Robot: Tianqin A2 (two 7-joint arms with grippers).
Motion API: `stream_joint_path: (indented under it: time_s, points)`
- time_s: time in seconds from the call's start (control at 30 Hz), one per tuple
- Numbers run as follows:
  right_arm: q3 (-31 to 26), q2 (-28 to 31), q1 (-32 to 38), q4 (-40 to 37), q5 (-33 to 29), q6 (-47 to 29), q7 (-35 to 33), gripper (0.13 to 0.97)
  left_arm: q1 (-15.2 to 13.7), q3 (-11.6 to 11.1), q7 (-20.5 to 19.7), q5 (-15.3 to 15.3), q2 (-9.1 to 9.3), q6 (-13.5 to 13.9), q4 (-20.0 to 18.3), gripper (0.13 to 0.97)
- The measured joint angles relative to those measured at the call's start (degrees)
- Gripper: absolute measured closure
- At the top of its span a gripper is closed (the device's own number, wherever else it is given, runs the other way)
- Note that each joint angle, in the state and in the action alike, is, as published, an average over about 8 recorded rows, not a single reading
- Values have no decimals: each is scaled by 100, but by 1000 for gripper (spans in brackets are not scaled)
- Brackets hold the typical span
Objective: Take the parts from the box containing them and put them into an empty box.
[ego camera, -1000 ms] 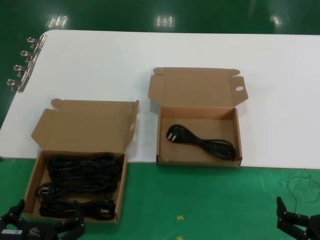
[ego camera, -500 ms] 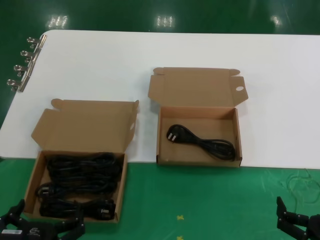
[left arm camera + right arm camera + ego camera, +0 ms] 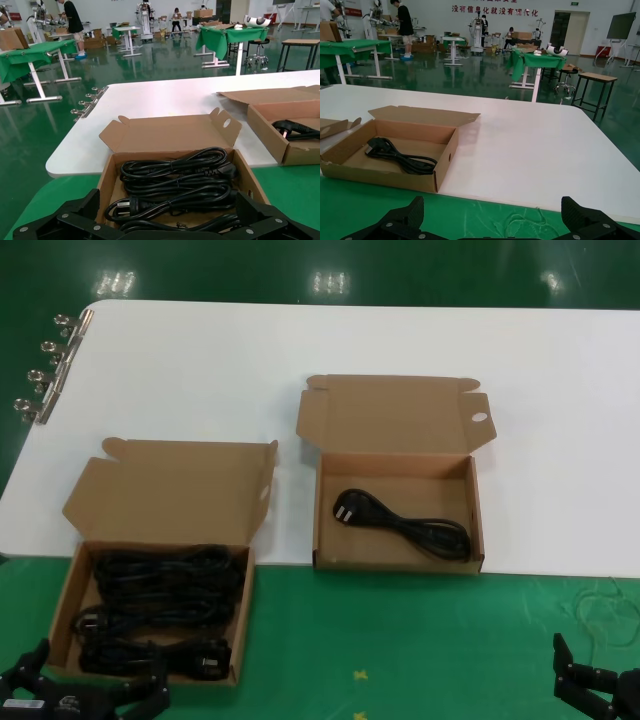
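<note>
Head view: left claw [image 3: 85, 695] spread at cord box [image 3: 70, 585] near edge; right claw [image 3: 600, 690] spread, well apart.

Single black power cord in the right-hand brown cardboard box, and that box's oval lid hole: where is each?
Single black power cord [image 3: 405, 524], head view, middle of the cable.
Oval lid hole [image 3: 479, 418], head view, on the lid's right corner tab.

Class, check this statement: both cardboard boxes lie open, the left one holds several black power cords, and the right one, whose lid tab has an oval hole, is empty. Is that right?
Not quite. The right box is not empty: one black power cord already lies in it, as the head view shows. The rest stands: both boxes are open, and the left box holds several power cords.
</note>
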Motion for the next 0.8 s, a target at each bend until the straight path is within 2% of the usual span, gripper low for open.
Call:
stream_joint_path:
  time_s: [0.8]
  points:
    - [0,0,0,0,0,0,0,129,0,0,0,0,0,0,0,132]
